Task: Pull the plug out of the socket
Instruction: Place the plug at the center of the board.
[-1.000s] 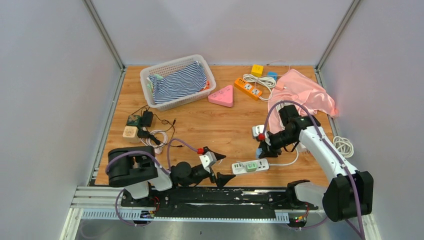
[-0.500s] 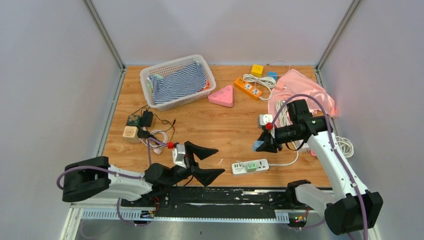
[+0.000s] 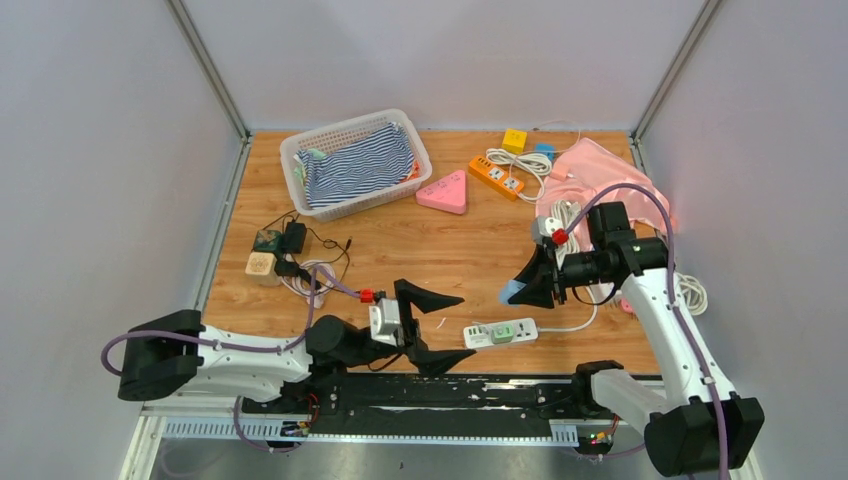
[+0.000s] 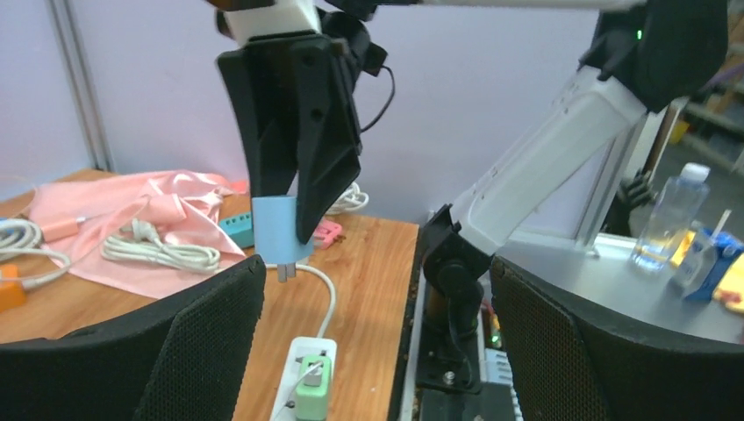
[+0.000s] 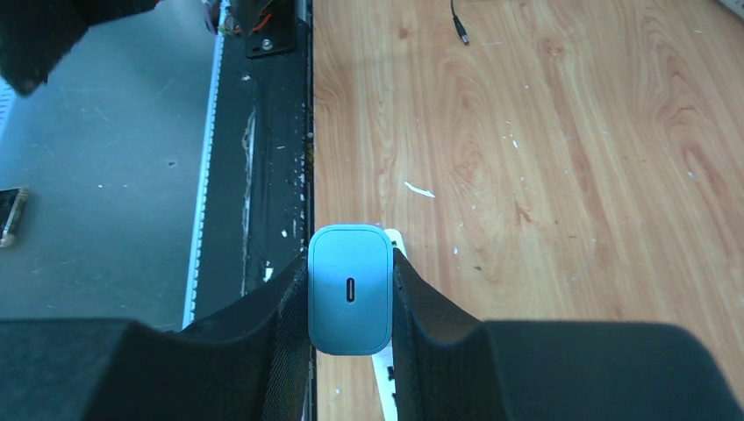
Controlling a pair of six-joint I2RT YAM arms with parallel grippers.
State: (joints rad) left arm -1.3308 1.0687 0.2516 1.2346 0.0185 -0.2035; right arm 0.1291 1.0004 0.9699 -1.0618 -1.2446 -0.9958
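Jaws of my right gripper [image 3: 515, 290] pinch the blue plug [image 5: 350, 289], its prongs hanging clear above the power strip [image 3: 503, 331], left gripper [image 3: 466, 325] with jaws spread: unplugging looks done to me.

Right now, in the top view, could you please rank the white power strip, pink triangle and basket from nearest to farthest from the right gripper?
1. White power strip, near edge, closest to the right gripper holding the blue plug.
2. Pink triangle, mid-table, farther back.
3. Basket, back left.
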